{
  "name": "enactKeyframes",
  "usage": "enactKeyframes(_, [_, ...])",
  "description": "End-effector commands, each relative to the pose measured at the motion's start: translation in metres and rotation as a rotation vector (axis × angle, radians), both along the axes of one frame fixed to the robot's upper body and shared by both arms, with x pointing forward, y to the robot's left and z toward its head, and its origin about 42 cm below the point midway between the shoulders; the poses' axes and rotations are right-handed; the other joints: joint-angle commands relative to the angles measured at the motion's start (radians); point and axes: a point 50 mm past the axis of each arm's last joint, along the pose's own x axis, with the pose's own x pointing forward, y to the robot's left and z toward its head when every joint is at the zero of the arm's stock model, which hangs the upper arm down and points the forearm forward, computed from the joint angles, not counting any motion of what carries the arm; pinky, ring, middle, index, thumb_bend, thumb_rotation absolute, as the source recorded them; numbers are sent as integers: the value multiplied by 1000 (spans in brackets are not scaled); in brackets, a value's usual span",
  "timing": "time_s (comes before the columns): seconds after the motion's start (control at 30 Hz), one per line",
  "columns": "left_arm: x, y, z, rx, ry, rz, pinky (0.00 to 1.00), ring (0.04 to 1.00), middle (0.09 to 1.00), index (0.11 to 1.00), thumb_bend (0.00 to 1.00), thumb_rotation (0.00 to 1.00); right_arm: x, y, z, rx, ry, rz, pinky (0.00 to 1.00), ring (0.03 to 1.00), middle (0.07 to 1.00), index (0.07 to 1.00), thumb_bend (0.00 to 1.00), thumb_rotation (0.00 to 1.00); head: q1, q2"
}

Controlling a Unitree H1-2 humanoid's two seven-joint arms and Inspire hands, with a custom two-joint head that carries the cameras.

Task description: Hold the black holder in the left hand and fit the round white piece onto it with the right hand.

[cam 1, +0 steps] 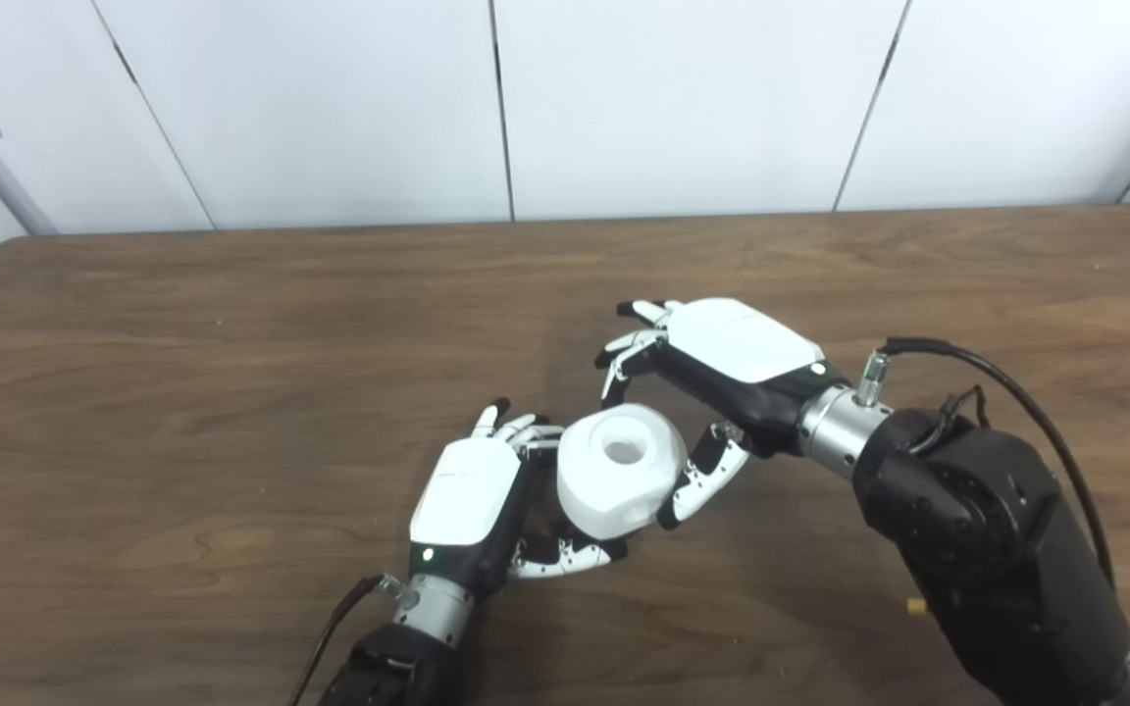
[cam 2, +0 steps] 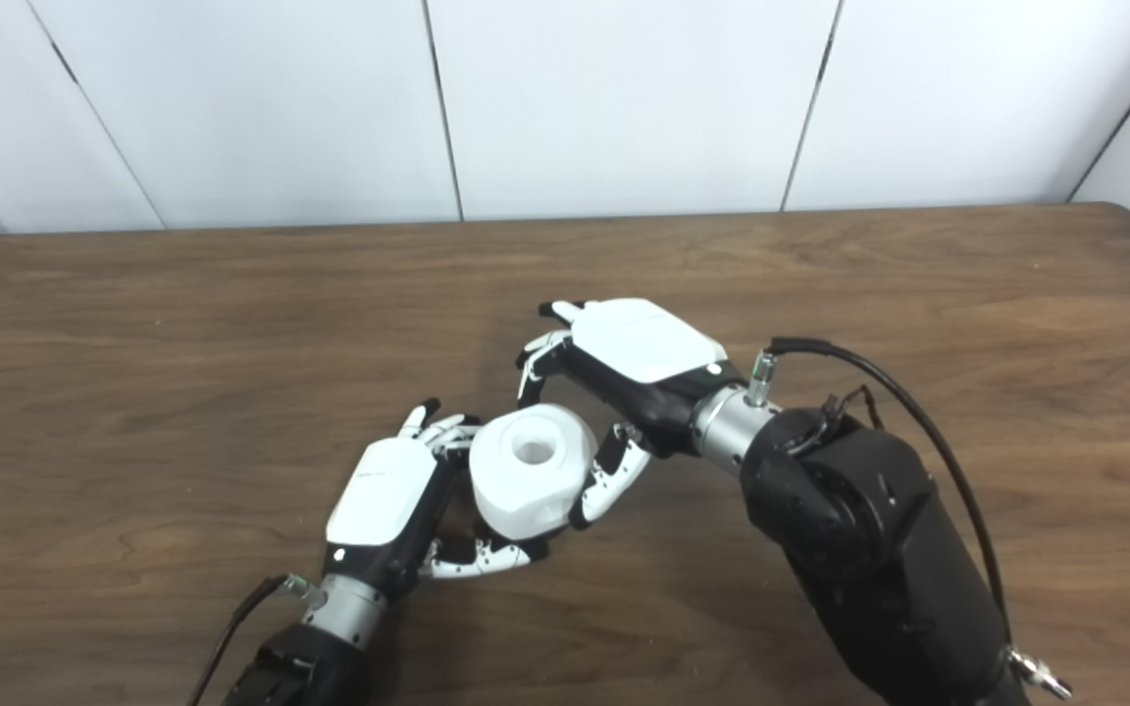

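The round white piece (cam 1: pixel 619 471), with a hole in its top, sits between my two hands near the table's front middle. My left hand (cam 1: pixel 477 495) is shut around its lower left side, thumb curled under it and fingers behind it. The black holder is hidden under the white piece and inside that hand. My right hand (cam 1: pixel 712 378) reaches in from the right. Its fingers (cam 1: pixel 629 353) reach out beyond the piece's far edge and its thumb (cam 1: pixel 707 476) presses the piece's right side. The piece also shows in the right eye view (cam 2: pixel 531 469).
The brown wooden table (cam 1: pixel 231 373) stretches out to both sides and to the back. White wall panels (cam 1: pixel 330 98) stand behind its far edge. My right forearm (cam 1: pixel 977 529) and its black cable (cam 1: pixel 1016 392) fill the lower right.
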Motion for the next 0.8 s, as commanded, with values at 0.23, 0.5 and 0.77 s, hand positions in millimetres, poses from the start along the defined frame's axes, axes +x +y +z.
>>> enactKeyframes(0.23, [-1, -5, -6, 39, 40, -16, 997, 863, 766, 486, 521, 47, 2, 2, 8, 32, -60, 6, 1000, 985, 832, 481, 524, 132, 4, 1])
enactKeyframes(0.5, [-1, -5, -5, 42, 46, -16, 1000, 866, 769, 486, 521, 47, 1, 2, 6, 31, -66, 7, 1000, 986, 836, 481, 525, 132, 6, 1])
enactKeyframes(0.77, [-2, -6, -5, 40, 49, -14, 1000, 867, 770, 486, 520, 47, 2, 2, 6, 38, -59, 4, 1000, 994, 839, 482, 524, 131, 7, 3])
